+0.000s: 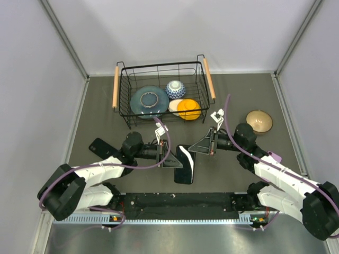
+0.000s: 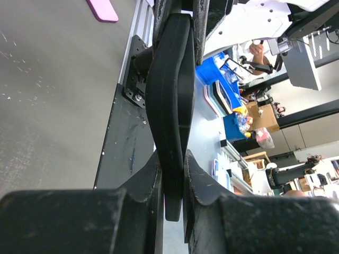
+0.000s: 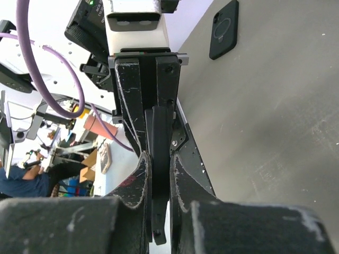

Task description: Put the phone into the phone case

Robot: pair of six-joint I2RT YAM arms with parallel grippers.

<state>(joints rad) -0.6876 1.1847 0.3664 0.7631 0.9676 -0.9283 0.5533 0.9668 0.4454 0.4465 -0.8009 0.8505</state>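
Observation:
My left gripper is shut on the edge of the phone case, a thick matte black band that bows away from the jaws. My right gripper is shut on the phone, seen edge-on as a thin straight black slab. In the top view the two grippers face each other above the table's middle. The phone's glossy face hangs between them. There I cannot tell phone from case where they meet.
A wire basket with bowls and plates stands at the back. A tan bowl sits at the right. A purple phone lies by my right arm. Another black case with a ring lies left.

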